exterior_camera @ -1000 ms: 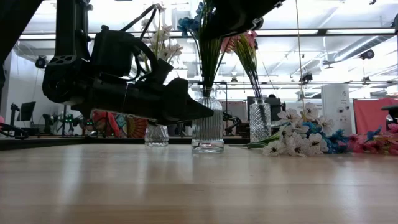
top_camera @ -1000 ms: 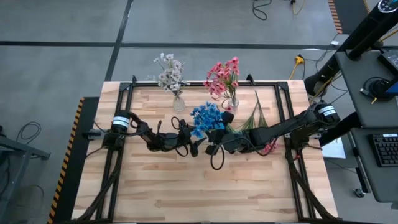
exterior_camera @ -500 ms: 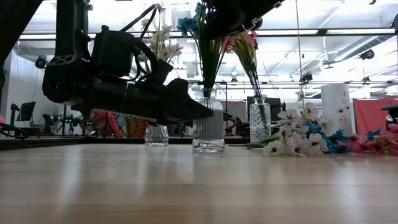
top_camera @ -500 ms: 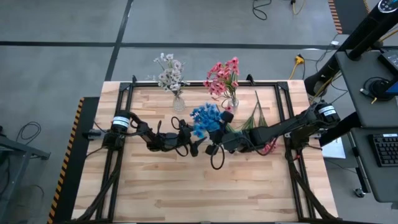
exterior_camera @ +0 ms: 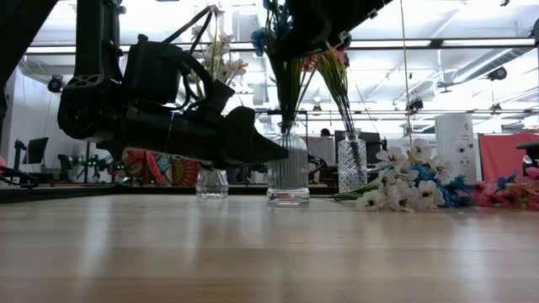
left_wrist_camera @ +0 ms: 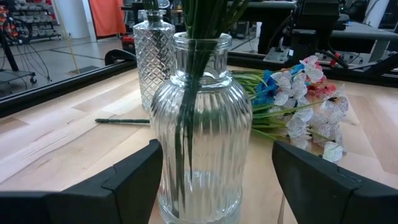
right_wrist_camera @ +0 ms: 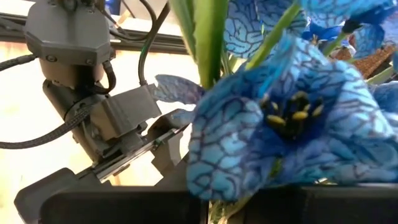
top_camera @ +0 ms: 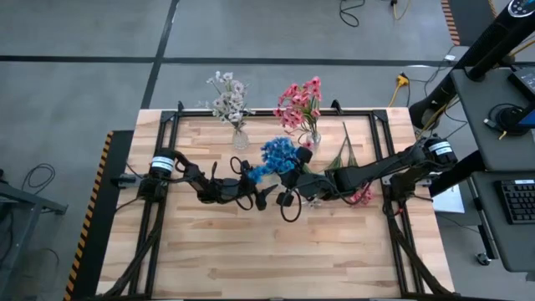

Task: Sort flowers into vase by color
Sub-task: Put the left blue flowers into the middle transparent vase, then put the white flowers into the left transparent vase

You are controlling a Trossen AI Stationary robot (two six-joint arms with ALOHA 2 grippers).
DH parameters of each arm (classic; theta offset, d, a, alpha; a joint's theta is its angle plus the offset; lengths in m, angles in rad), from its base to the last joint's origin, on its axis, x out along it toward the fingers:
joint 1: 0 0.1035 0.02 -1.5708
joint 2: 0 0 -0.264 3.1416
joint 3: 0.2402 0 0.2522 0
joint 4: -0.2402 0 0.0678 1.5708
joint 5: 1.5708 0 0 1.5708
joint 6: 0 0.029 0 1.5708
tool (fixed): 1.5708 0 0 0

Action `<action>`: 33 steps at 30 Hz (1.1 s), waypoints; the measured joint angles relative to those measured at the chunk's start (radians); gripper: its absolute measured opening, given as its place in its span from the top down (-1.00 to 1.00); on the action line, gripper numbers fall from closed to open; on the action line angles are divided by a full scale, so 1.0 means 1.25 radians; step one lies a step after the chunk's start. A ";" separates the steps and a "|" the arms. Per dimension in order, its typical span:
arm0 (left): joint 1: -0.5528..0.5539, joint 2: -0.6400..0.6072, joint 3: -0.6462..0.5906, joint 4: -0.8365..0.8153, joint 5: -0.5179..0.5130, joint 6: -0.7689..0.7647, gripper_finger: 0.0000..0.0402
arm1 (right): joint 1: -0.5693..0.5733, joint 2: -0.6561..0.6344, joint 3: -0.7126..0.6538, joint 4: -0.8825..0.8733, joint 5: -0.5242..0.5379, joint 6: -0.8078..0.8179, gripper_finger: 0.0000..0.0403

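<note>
Since the earlier frame the ribbed vase (exterior_camera: 288,172) with the blue flowers (top_camera: 276,155) has shifted slightly toward the pink vase (exterior_camera: 352,163), and the right gripper (top_camera: 288,177) has clamped shut on the blue stems above the vase neck. Left to right: left gripper (top_camera: 261,196) sits low at table centre, fingers spread, one on each side of the ribbed vase (left_wrist_camera: 199,124) without touching it — stems stand upright inside. White flowers (top_camera: 227,99) fill the small vase (top_camera: 240,138) at the far edge; pink flowers (top_camera: 301,102) stand in theirs. Loose sprays (exterior_camera: 404,189) — white, blue, pink — lie on the table (top_camera: 251,259) under the right arm.
</note>
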 joint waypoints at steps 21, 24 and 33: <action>0.000 0.000 0.000 -0.001 -0.001 0.000 -0.40 | 0.000 -0.012 -0.002 -0.008 -0.001 0.007 0.94; 0.000 0.000 0.000 -0.001 -0.001 0.000 -0.40 | 0.005 -0.012 -0.002 -0.008 -0.002 -0.001 0.92; -0.002 -0.001 -0.005 0.000 -0.030 -0.018 -0.40 | 0.008 -0.012 -0.003 -0.011 -0.003 0.021 0.43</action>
